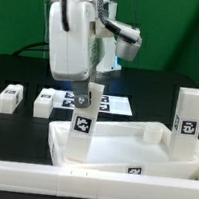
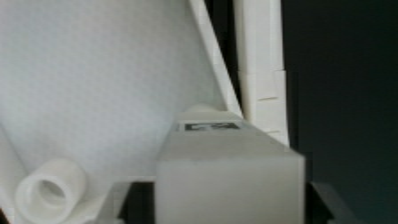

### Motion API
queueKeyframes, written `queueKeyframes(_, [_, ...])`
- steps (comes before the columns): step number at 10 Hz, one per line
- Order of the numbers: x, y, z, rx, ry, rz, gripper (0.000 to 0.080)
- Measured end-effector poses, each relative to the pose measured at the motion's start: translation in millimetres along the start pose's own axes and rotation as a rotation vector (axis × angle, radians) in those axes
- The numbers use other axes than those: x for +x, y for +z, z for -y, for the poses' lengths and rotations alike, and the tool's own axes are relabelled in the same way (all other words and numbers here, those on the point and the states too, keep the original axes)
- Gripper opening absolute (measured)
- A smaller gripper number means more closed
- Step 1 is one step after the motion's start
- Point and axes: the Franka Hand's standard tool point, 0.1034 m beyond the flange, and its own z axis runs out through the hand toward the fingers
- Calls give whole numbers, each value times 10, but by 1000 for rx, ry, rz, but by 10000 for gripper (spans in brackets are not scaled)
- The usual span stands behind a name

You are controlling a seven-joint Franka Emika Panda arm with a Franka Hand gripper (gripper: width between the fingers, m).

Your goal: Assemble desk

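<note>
The desk's white rimmed tabletop (image 1: 133, 142) lies at the front right of the black table. One tagged square leg (image 1: 189, 117) stands upright at its right end. My gripper (image 1: 85, 108) is shut on another tagged leg (image 1: 83, 124), holding it upright over the tabletop's left part. In the wrist view that leg (image 2: 222, 160) fills the space between the dark fingers (image 2: 139, 200), with my gripper (image 2: 231, 208) closed on its sides. The tabletop (image 2: 107, 90) lies beyond it, and a round corner socket (image 2: 54, 190) shows beside the leg. I cannot see the leg's lower end.
Two loose tagged legs (image 1: 9, 98) (image 1: 44, 102) lie on the table at the exterior view's left. The marker board (image 1: 107, 102) lies behind the arm. A long white rail (image 1: 77, 180) runs along the front edge.
</note>
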Motion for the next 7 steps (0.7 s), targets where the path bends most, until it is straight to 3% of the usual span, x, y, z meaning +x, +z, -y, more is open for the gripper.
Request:
queueKeyframes(1, [-4,5,-3,-1,-30,0,291])
queueKeyframes(2, [-22,-4,2,-7,-107,-10,460])
queueKeyframes(3, [-108,-70,63,-21,-347,-47,604])
queueKeyframes(4, [-213,-147,141,-30,-579,-73,635])
queueKeyframes(5, [-259,-137,129,-17,-645,-75,635])
queueKeyframes(7, [-240,-119,109,-30,-813,-73,649])
